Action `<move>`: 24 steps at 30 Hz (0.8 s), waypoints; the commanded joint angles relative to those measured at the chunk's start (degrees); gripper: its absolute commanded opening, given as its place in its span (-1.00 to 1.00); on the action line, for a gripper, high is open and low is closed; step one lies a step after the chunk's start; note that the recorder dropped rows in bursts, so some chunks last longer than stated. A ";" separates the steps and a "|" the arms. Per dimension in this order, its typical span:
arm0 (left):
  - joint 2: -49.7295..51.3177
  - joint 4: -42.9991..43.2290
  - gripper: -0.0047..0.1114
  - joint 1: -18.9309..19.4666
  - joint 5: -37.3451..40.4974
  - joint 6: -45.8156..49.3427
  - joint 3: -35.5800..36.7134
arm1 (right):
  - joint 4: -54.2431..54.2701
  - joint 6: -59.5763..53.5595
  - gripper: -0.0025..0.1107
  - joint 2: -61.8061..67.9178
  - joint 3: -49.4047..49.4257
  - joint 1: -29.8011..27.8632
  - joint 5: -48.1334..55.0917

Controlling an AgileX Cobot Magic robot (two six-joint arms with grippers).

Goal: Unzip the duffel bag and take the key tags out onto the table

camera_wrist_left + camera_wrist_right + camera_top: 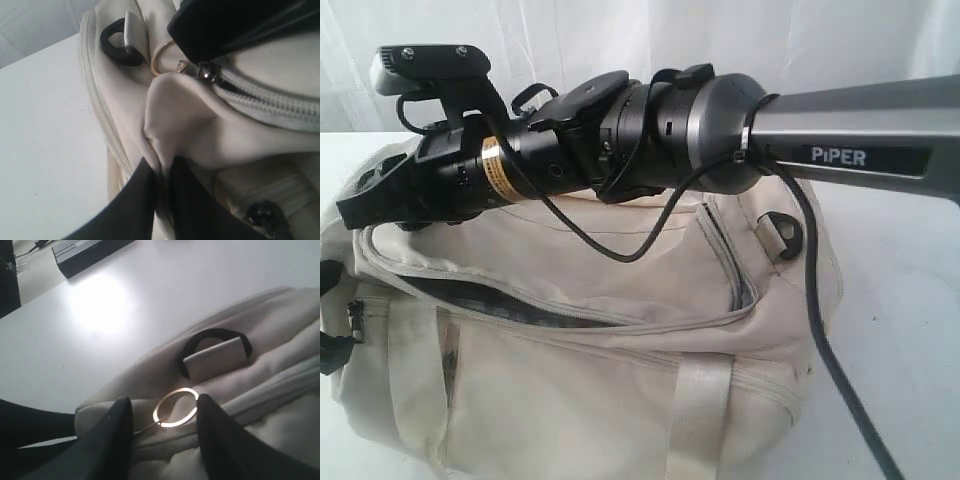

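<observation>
duffel bag [570, 400] on tabletop [910, 300], zip [500, 300] part open (dark gap shows), key tags not visible. left end effector [162, 175] clenched on bag fabric; right end effector [162, 401] spread astride pull ring [156, 414]. Rest of unzip and extraction left.

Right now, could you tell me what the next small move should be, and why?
Probably close the right gripper on the metal ring: its jaws stand open either side of that zipper pull, while the left gripper pinches a fold of the duffel bag to brace it.
</observation>
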 commanded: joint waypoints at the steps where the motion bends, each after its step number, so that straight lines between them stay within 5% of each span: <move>1: -0.13 1.12 -0.92 0.19 2.49 -0.26 -0.56 | -0.21 4.29 -0.26 1.37 -0.25 -1.57 -2.03; 10: -0.13 1.12 -0.92 0.19 2.49 -0.26 -0.56 | -0.21 4.36 -0.25 1.04 -2.47 -2.27 -0.64; 16: -0.13 1.12 -0.92 0.19 2.67 -0.26 -0.56 | -0.21 5.70 -0.01 2.48 -2.97 -3.18 1.03; 24: -0.13 1.12 -0.92 0.19 2.11 -0.26 -0.56 | 3.00 9.86 -0.01 6.41 -2.97 -3.18 -7.08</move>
